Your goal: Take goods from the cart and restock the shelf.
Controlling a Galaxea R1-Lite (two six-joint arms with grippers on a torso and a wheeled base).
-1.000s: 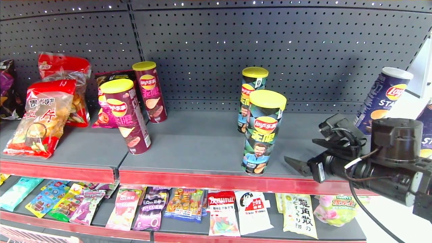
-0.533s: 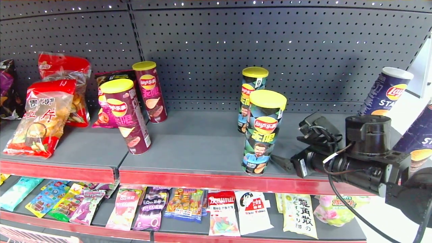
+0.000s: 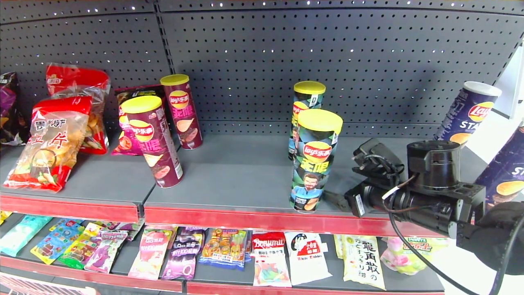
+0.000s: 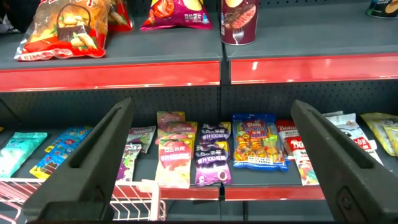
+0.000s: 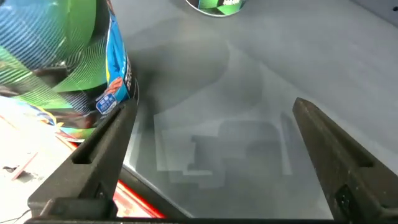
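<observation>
Right jaws nudged front green can [image 3: 313, 164] left.

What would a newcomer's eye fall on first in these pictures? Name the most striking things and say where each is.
First comes the green-and-blue chip can with a yellow lid, standing at the front edge of the upper shelf, with the right gripper open close beside its base. Next, two maroon cans stand further left on that shelf, and red snack bags sit near its left end.
</observation>
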